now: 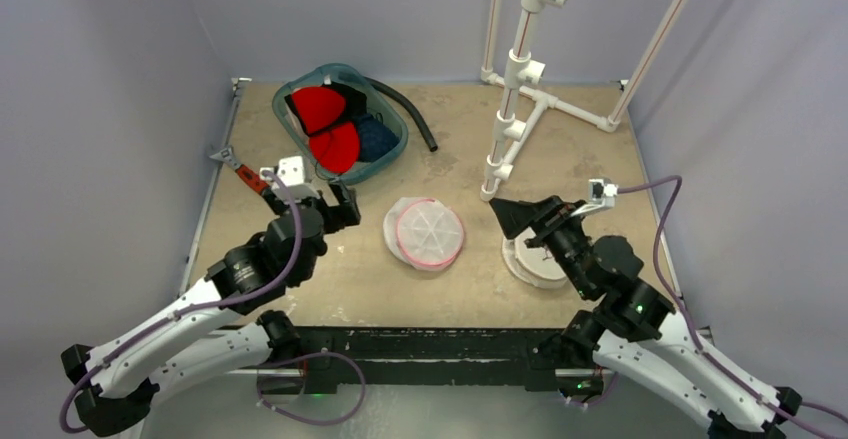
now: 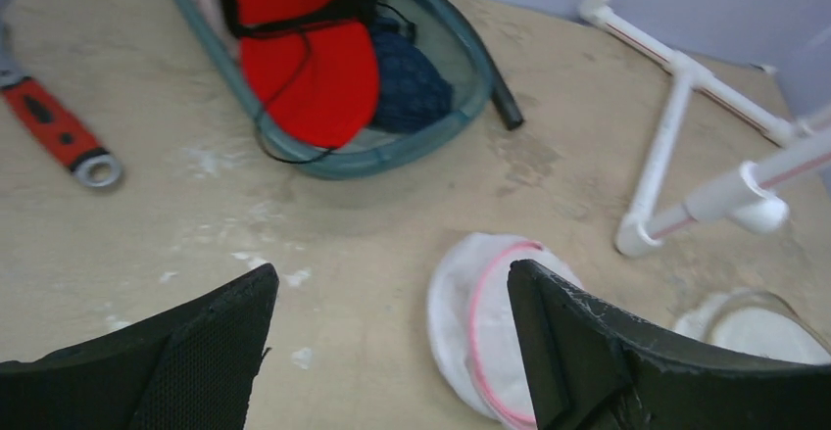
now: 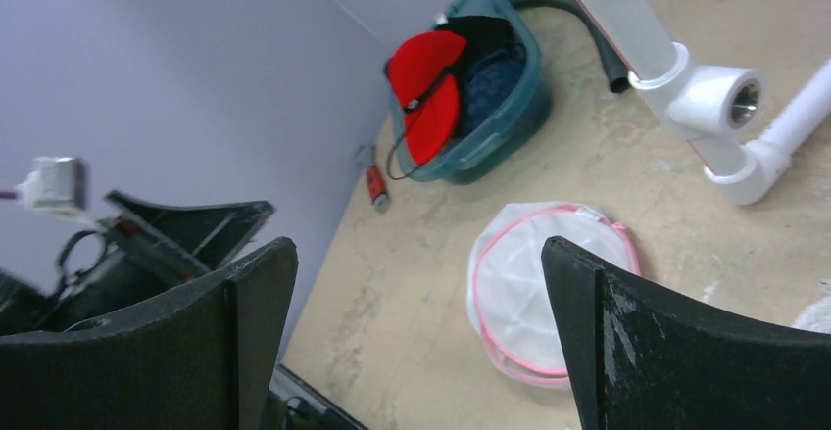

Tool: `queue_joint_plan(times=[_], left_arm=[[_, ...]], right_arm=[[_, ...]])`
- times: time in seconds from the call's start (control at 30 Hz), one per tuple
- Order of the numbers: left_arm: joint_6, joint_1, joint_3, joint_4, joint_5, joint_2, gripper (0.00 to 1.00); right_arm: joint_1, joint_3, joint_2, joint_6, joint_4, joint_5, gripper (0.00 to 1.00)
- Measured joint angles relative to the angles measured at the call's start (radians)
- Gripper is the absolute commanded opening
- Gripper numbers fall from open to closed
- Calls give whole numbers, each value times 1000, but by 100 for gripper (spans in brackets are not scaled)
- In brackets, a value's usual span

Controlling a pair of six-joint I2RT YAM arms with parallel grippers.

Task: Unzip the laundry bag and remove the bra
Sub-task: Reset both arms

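Note:
The laundry bag (image 1: 424,232), a round white mesh pouch with a pink rim, lies flat on the table's middle (image 2: 461,312) (image 3: 519,283). A red bra (image 1: 322,109) lies in the teal basket (image 1: 392,155) at the back left, apart from the bag (image 2: 314,58) (image 3: 431,97). My left gripper (image 1: 315,202) hovers between basket and bag. It is open with only tabletop between its fingers (image 2: 392,273). Right of the bag, my right gripper (image 1: 520,227) is open and empty too (image 3: 419,249).
A dark blue garment (image 2: 407,87) shares the basket. A black hose (image 1: 410,114) curves behind it. A red-handled wrench (image 1: 240,171) lies at the left edge. A white PVC pipe stand (image 1: 515,109) rises at the back right. A white round object (image 1: 535,264) sits under my right arm.

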Motion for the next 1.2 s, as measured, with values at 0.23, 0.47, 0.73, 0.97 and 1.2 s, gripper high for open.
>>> queue_joint_plan(times=[0.23,0.47,0.73,0.97,1.2], left_arm=[[8,1,-95,-62,-366,-56,91],[167,149,-257,134,-465,12,93],[212,455,-431,431,-300,170,95],[342,555,-607,830,-217,266,97],[409,674,-649,1188,-146,514,98]], right_arm=[[0,60,224,-96,-9,87,98],[-5,37,272,-296,130,253,98],[-177,2,351,-421,227,309,98],[-352,-125,328,-461,343,323,98],[-467,-368,367,-616,703,358,98]])
